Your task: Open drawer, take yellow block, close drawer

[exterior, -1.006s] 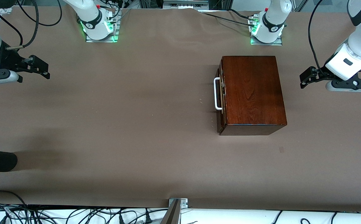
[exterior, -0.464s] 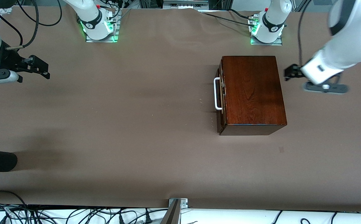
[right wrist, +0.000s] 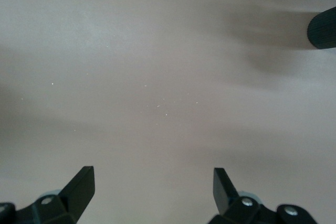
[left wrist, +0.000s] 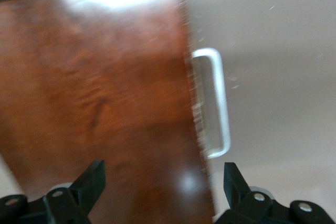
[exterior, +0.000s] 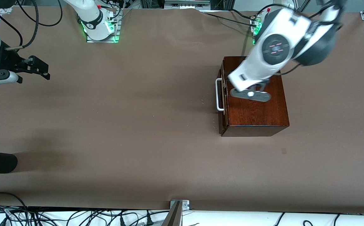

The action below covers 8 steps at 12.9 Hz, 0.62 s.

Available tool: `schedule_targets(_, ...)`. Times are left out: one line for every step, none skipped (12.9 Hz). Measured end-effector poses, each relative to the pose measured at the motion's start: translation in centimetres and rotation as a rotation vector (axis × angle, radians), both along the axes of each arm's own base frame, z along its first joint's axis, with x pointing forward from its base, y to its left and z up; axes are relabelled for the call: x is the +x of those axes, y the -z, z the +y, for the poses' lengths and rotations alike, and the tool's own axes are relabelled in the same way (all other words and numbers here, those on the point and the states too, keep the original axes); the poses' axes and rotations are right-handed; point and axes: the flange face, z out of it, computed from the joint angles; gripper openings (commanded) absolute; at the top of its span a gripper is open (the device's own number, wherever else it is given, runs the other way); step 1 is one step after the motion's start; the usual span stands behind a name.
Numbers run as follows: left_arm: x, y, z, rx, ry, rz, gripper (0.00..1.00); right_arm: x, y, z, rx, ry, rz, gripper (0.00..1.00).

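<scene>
Our left gripper [left wrist: 163, 192] hangs in the air with its jaws spread wide and nothing between them. Directly beneath it we see the glossy top of the dark reddish-brown wooden box [exterior: 257, 103], and just past one fingertip runs the box's front edge, where the drawer [exterior: 222, 94] sits pushed in. Its white U-shaped bar handle [left wrist: 216, 103] lies close below our left gripper's fingers [left wrist: 89, 182], apart from them and untouched. We cannot see the small yellow block anywhere; the shut drawer hides the inside of the box.

Our right gripper [right wrist: 152, 192] waits well apart from the box, over bare brown table covering [exterior: 122, 125] at the right arm's end, its jaws also spread wide and holding nothing. Under it we see only the plain brown surface and a dark rounded object [right wrist: 323, 29] off to one edge.
</scene>
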Motion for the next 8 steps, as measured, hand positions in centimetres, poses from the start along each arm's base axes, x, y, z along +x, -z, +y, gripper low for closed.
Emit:
schedule_targets(0.0,1.2,-2.3,0.005,-0.001,-0.018,1.0,0.0,0.0,0.0,0.0,0.0,0.0,1.0)
schedule_targets(-0.3,2.8,-4.3,0.023,0.018,-0.04,1.0,0.0,0.0,0.0,0.0,0.0,0.0,1.0)
schedule_targets(-0.9,4.7,-6.2,0.054,0.04,-0.063,1.0,0.0,0.0,0.0,0.0,0.001,0.0,1.0)
schedule_targets(-1.5,6.5,-7.9,0.092,0.047,-0.084,1.0,0.0,0.0,0.0,0.0,0.001,0.0,1.0)
schedule_targets(-2.2,7.9,-9.2,0.126,0.047,-0.096,1.0,0.0,0.0,0.0,0.0,0.001,0.0,1.0)
schedule_targets(-2.8,9.0,-10.1,0.155,0.044,-0.104,1.0,0.0,0.0,0.0,0.0,0.001,0.0,1.0)
schedule_targets(-3.2,9.9,-10.5,0.178,0.036,-0.111,1.0,0.0,0.0,0.0,0.0,0.001,0.0,1.0)
schedule_targets(-3.4,10.5,-10.7,0.194,0.03,-0.119,1.0,0.0,0.0,0.0,0.0,0.001,0.0,1.0)
